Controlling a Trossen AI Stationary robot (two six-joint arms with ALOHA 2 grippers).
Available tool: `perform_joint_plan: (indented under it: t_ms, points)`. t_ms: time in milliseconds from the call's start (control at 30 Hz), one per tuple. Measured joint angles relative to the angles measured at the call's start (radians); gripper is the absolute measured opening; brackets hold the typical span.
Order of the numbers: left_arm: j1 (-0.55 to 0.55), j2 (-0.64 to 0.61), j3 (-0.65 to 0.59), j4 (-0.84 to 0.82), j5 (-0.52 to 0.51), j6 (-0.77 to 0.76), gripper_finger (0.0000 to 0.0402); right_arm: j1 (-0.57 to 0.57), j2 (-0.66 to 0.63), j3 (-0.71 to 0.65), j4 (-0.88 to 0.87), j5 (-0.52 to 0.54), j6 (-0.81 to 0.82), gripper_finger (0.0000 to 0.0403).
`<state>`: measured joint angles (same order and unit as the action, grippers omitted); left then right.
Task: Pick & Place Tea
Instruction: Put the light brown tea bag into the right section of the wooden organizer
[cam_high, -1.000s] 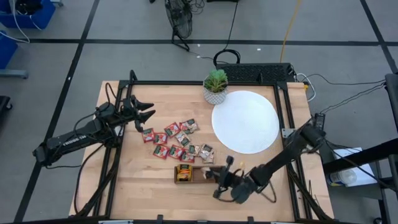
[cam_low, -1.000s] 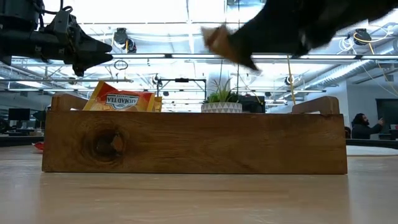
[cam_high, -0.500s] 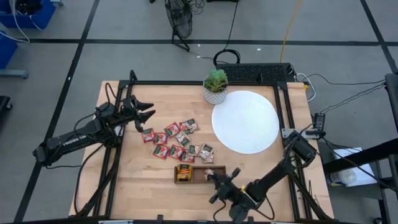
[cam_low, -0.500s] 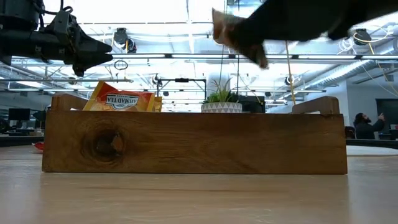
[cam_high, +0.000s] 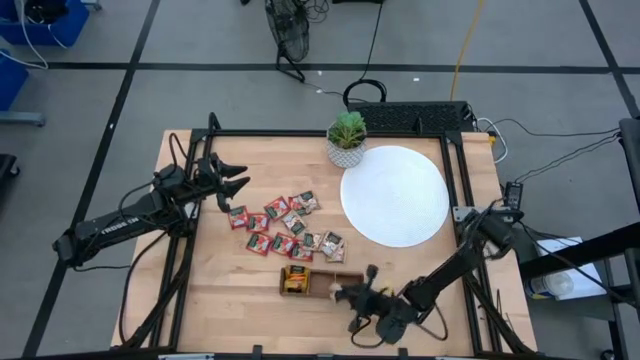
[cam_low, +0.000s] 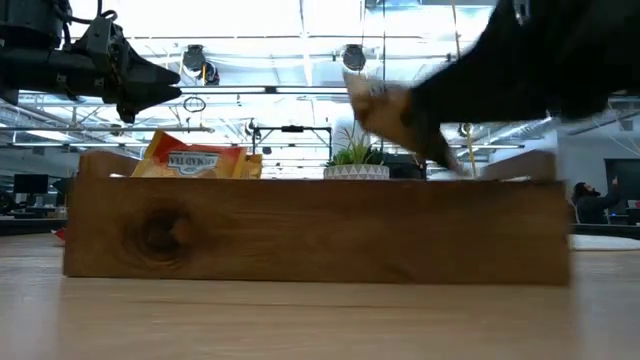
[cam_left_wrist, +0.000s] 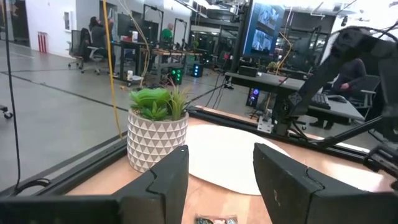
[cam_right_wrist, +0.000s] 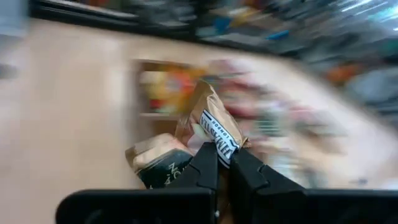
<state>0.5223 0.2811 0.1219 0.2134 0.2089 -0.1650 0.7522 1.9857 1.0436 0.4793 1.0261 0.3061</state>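
Red, orange and pale tea sachets (cam_high: 285, 225) lie loose on the wooden table, left of the white disc (cam_high: 395, 195). An orange sachet (cam_low: 195, 160) leans in the left compartment of the brown wooden tray (cam_high: 320, 282). My right gripper (cam_high: 345, 297) hovers at the tray's near right part, shut on a pale sachet (cam_right_wrist: 214, 127). A second brownish sachet (cam_right_wrist: 152, 158) shows just beside the fingers. My left gripper (cam_high: 235, 182) waits open above the table's left side, beside the loose sachets. My right gripper pinches the pale sachet with dark print by its lower edge (cam_right_wrist: 219, 149) between the two shut fingers. The sachet sticks out past the fingertips and is lifted clear, above the tray's rim (cam_low: 385, 100). Whether the brownish sachet is also held, I cannot tell.
A small potted green plant (cam_high: 347, 140) stands at the table's far edge, next to the disc. A black frame (cam_high: 455, 180) runs around the tabletop. Bare wood lies left of and in front of the tray.
My right gripper, still shut on the pale sachet, has swung over the tray's near side and come down toward the tray's rim. In the low view the tray stands slightly nearer than before.
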Motion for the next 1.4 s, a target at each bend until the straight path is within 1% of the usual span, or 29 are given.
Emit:
perform_joint_plan:
  t_ms: [33, 100, 133, 200, 233, 267, 300, 333, 400, 467, 500, 567, 633, 733, 800, 867, 933, 1000, 1067, 1133, 1200, 1267, 1367, 1400]
  points:
    - [0.000, 0.000, 0.000, 0.000, 0.000, 0.000, 0.0182, -0.012, -0.041, -0.016, 0.002, -0.111, 0.017, 0.0003]
    - [0.000, 0.000, 0.000, 0.000, 0.000, 0.000, 0.0182, -0.044, -0.130, -0.051, 0.028, -0.390, 0.028, 0.0003]
    - [0.000, 0.000, 0.000, 0.000, 0.000, 0.000, 0.0182, -0.063, -0.174, -0.072, 0.058, -0.537, 0.015, 0.0003]
    - [0.000, 0.000, 0.000, 0.000, 0.000, 0.000, 0.0182, -0.102, -0.255, -0.110, 0.137, -0.784, 0.002, 0.0003]
    - [0.000, 0.000, 0.000, 0.000, 0.000, 0.000, 0.0182, -0.119, -0.295, -0.125, 0.161, -0.868, -0.007, 0.0003]
    - [0.000, 0.000, 0.000, 0.000, 0.000, 0.000, 0.0182, -0.132, -0.338, -0.136, 0.172, -0.918, -0.014, 0.0003]
    - [0.000, 0.000, 0.000, 0.000, 0.000, 0.000, 0.0182, -0.141, -0.382, -0.141, 0.175, -0.941, -0.027, 0.0003]
    - [0.000, 0.000, 0.000, 0.000, 0.000, 0.000, 0.0182, -0.145, -0.425, -0.141, 0.177, -0.937, -0.048, 0.0003]
    - [0.000, 0.000, 0.000, 0.000, 0.000, 0.000, 0.0182, -0.139, -0.495, -0.126, 0.198, -0.890, -0.113, 0.0004]
    - [0.000, 0.000, 0.000, 0.000, 0.000, 0.000, 0.0182, -0.111, -0.525, -0.076, 0.212, -0.874, -0.188, 0.0004]
    - [0.000, 0.000, 0.000, 0.000, 0.000, 0.000, 0.0182, -0.089, -0.529, -0.039, 0.181, -0.874, -0.227, 0.0004]
    - [0.000, 0.000, 0.000, 0.000, 0.000, 0.000, 0.0182, -0.041, -0.515, 0.063, 0.030, -0.863, -0.276, 0.0003]
    - [0.000, 0.000, 0.000, 0.000, 0.000, 0.000, 0.0182, -0.009, -0.456, 0.181, -0.130, -0.817, -0.269, 0.0003]
    - [0.000, 0.000, 0.000, 0.000, 0.000, 0.000, 0.0182, 0.003, -0.329, 0.324, -0.345, -0.796, -0.178, 0.0003]
    - [0.000, 0.000, 0.000, -0.001, 0.000, 0.000, 0.0182, -0.008, -0.235, 0.381, -0.431, -0.822, -0.080, 0.0003]
    - [0.000, 0.000, 0.000, 0.000, 0.000, 0.000, 0.0182, -0.024, -0.153, 0.392, -0.472, -0.872, 0.034, 0.0003]
    - [0.000, 0.000, 0.000, 0.000, 0.000, 0.000, 0.0182, -0.041, -0.083, 0.389, -0.470, -0.920, 0.148, 0.0003]
    - [0.000, 0.000, 0.000, 0.000, 0.000, 0.000, 0.0182, -0.048, -0.034, 0.373, -0.477, -0.926, 0.239, 0.0003]
    - [0.000, 0.000, 0.000, 0.000, 0.000, 0.000, 0.0182, -0.052, -0.003, 0.363, -0.487, -0.927, 0.296, 0.0003]
    - [0.000, 0.000, 0.000, 0.000, 0.000, 0.000, 0.0182, -0.051, 0.000, 0.356, -0.543, -0.908, 0.338, 0.0003]
    - [0.000, 0.000, 0.000, 0.000, 0.000, 0.000, 0.0182, -0.050, -0.006, 0.357, -0.615, -0.840, 0.383, 0.0003]
    - [0.000, 0.000, 0.000, 0.000, 0.000, 0.000, 0.0182, -0.047, -0.014, 0.357, -0.723, -0.788, 0.428, 0.0003]
    - [0.000, 0.000, 0.000, 0.000, 0.000, 0.000, 0.0182, -0.044, -0.010, 0.356, -0.832, -0.738, 0.503, 0.0003]
    - [0.000, 0.000, 0.000, 0.000, 0.000, 0.000, 0.0182, -0.044, -0.011, 0.356, -0.856, -0.736, 0.520, 0.0003]
